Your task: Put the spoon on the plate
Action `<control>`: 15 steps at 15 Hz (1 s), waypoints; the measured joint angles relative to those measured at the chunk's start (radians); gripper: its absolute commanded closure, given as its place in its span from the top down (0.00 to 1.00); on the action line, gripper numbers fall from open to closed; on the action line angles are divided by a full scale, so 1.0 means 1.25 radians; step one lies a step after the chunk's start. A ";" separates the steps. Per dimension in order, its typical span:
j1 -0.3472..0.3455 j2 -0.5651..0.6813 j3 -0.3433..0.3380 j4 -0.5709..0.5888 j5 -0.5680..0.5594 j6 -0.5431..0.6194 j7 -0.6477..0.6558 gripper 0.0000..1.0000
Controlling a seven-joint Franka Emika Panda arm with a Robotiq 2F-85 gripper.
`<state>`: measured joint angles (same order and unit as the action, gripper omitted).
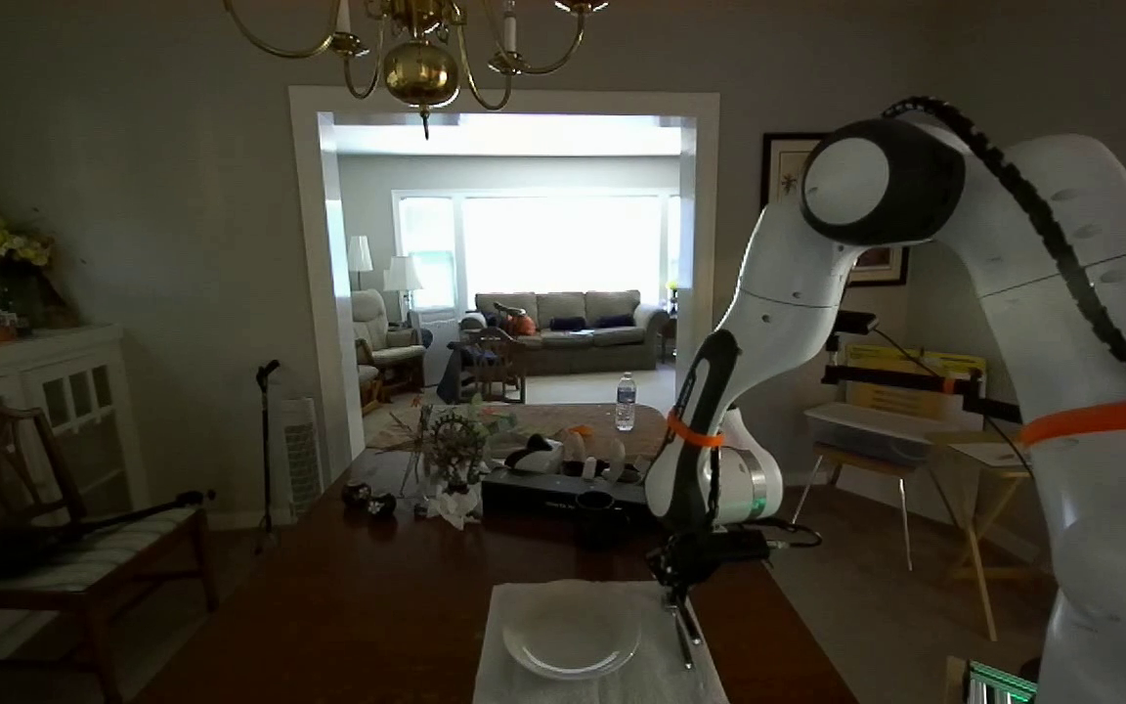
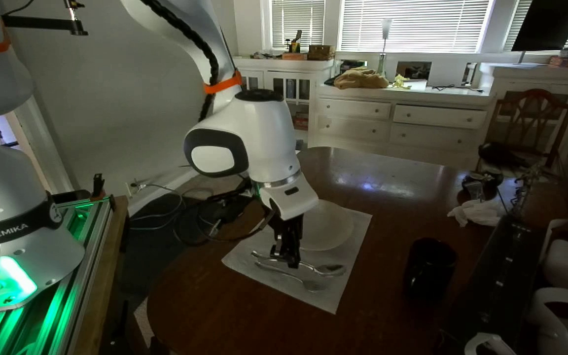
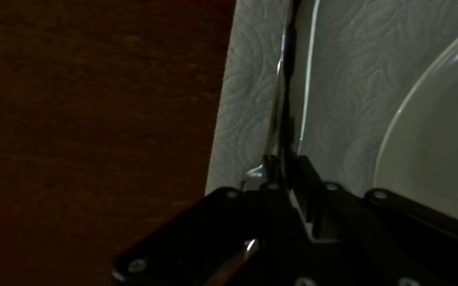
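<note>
The white plate [image 1: 571,640] lies on a pale square mat [image 2: 326,300]; it also shows in an exterior view [image 2: 331,227] and at the right of the wrist view [image 3: 443,159]. The spoon [image 2: 331,269] is slim grey metal and lies beside the plate. In the wrist view its handle [image 3: 299,67] runs between my fingertips. My gripper [image 3: 286,163] points down and is nearly closed, shut on the spoon; it shows in both exterior views [image 1: 677,592] [image 2: 286,261]. I cannot tell if the spoon is lifted off the mat. A similar utensil [image 2: 313,286] lies close alongside, on the side away from the plate.
A black cup [image 2: 429,268] stands past the mat, beside a long black box [image 2: 506,266] with white items. Crumpled white paper [image 2: 476,212] and a water bottle [image 1: 626,403] stand farther off. The table's curved edge [image 2: 160,315] is near the mat.
</note>
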<state>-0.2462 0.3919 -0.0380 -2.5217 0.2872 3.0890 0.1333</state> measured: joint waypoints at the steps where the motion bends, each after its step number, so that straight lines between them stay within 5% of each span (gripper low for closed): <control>1: 0.010 -0.022 -0.007 -0.004 -0.010 -0.009 -0.002 0.04; 9: 0.021 -0.130 0.119 0.017 -0.024 -0.134 -0.110 0.04; 15: 0.042 -0.115 0.131 0.040 -0.019 -0.203 -0.193 0.04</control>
<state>-0.1937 0.2477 0.1255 -2.4715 0.2631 2.8355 -0.1081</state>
